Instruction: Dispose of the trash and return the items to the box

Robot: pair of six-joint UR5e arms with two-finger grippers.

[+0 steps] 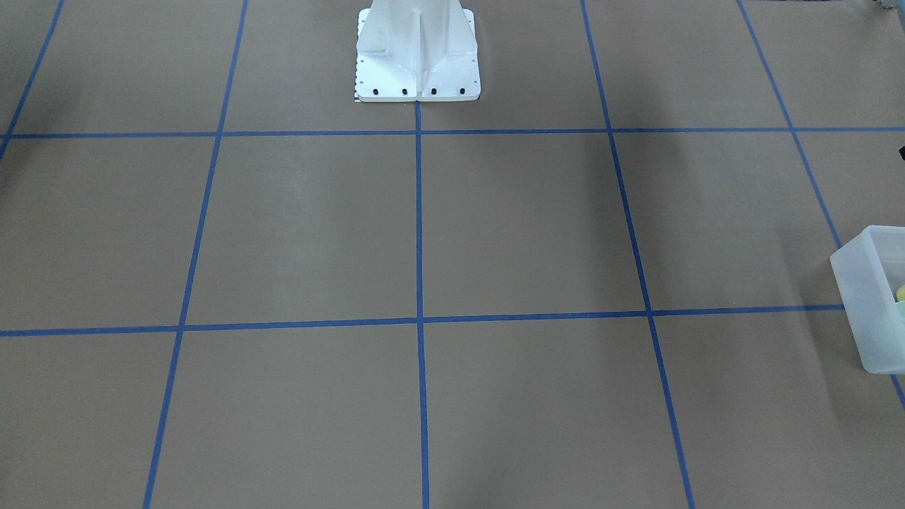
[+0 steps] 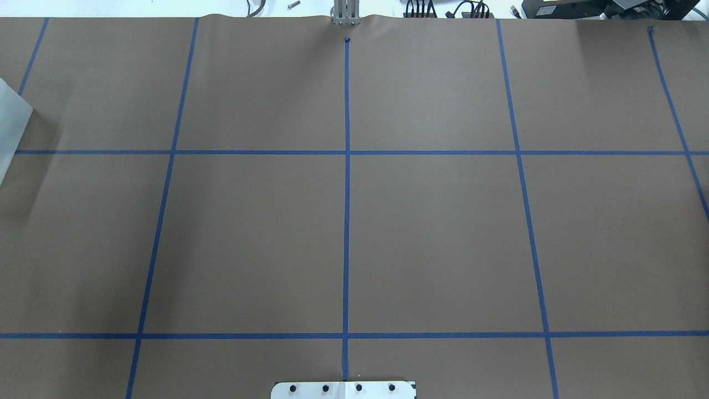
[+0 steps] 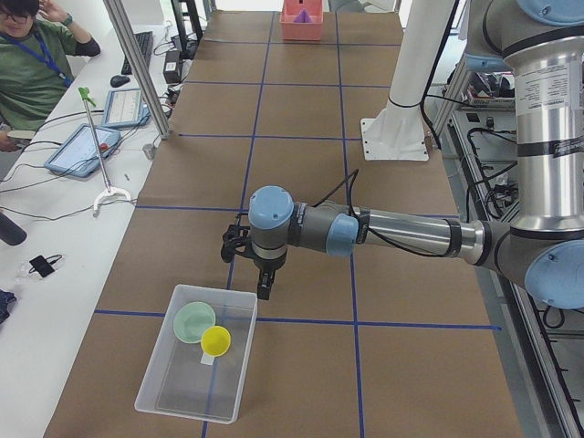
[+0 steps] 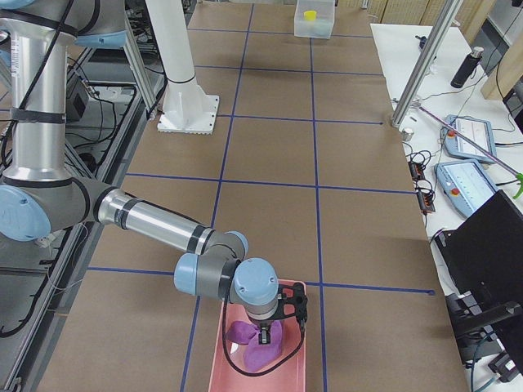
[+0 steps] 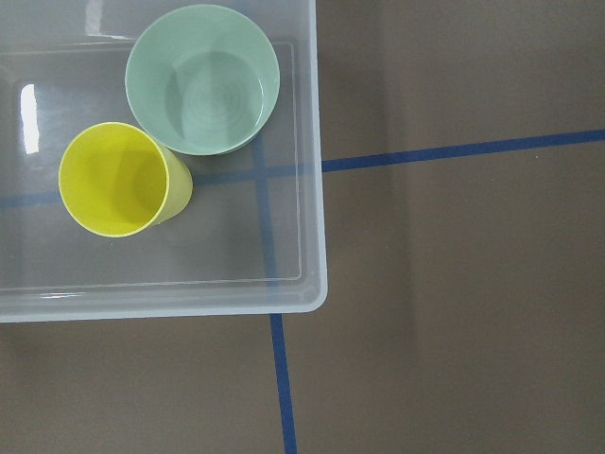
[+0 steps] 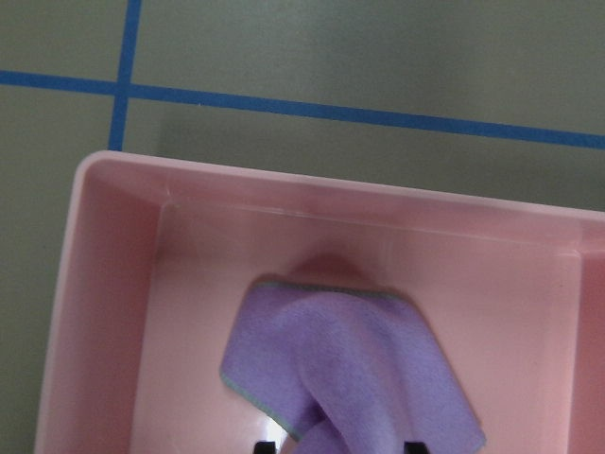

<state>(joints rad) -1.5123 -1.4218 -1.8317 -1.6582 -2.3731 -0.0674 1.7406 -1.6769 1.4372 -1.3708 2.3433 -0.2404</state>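
The yellow cup (image 5: 118, 180) and the mint-green bowl (image 5: 203, 90) stand upright side by side inside the translucent box (image 5: 317, 236). The exterior left view shows the same: cup (image 3: 216, 341) and bowl (image 3: 194, 322) in the box (image 3: 155, 388). My left gripper (image 3: 265, 290) hangs just above the box's far rim; I cannot tell whether it is open. My right gripper (image 4: 263, 336) hangs over a pink bin (image 6: 113, 312) that holds a purple cloth (image 6: 350, 359). Its fingertips (image 6: 267, 445) show apart at the frame's bottom edge, either side of the cloth.
The box sits at the table's end on my left (image 2: 11, 124), the pink bin (image 3: 315, 32) at the other end. The white robot base (image 1: 417, 56) stands at the table's near edge. An operator (image 3: 36, 64) sits beside tablets on the side bench.
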